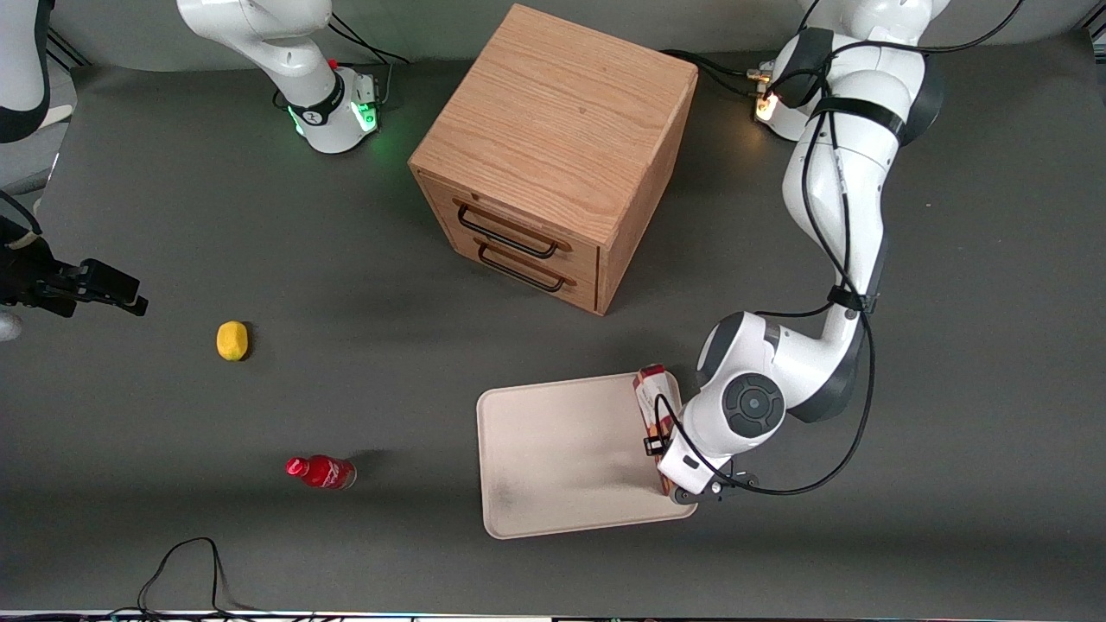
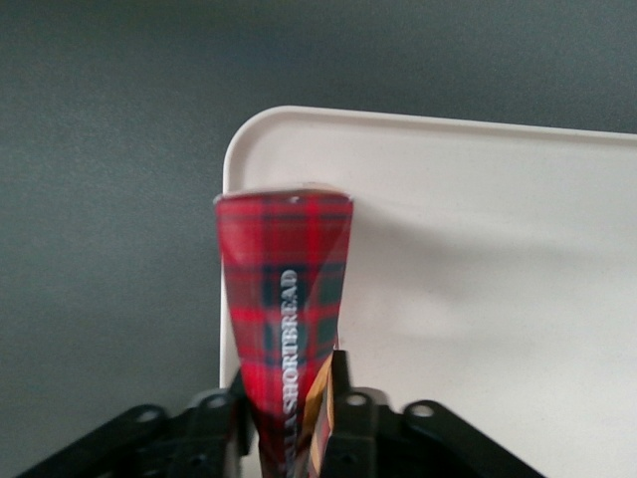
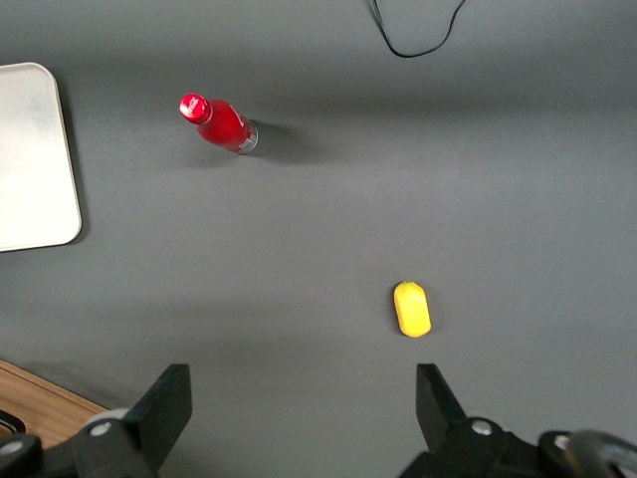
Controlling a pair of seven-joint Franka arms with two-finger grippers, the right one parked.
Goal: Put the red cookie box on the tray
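Front view: the left arm's hand (image 1: 672, 462) is low over the tray (image 1: 553, 449), at the tray edge toward the working arm's end of the desk (image 1: 950, 415). The box (image 1: 652, 399) runs along that edge, its white end away from the camera, the rest hidden under the wrist. It looks over or on the tray rim; contact can't be confirmed from here. Judgement: carry is done, box is at the tray, and what's left is lowering if needed, release, and retreat. Elsewhere on the dark grey desk: wooden drawer cabinet (image 1: 553, 155) farther from the camera than the tray, a lemon (image 1: 232, 339) and a red bottle (image 1: 321, 472) toward the parked arm's end, well apart from the tray. Loose cable (image 1: 186, 561) near the camera edge.

Left wrist view: the hand (image 2: 289, 418) is clamped on the box (image 2: 287, 289), black fingers (image 2: 343, 408) pressed to both narrow sides of the tartan carton. The box end sits just inside the tray's (image 2: 478, 249) rounded corner, with a shadow on the tray beside it. Whether it's touching the tray floor: can't tell. Placement is close to the rim, so it could tip off on release.

Right wrist view: tray corner (image 3: 35, 159), bottle (image 3: 219, 122), lemon (image 3: 411, 309) on plain grey desk (image 3: 448, 179); cable (image 3: 418, 30) at the edge. The box isn't visible here.
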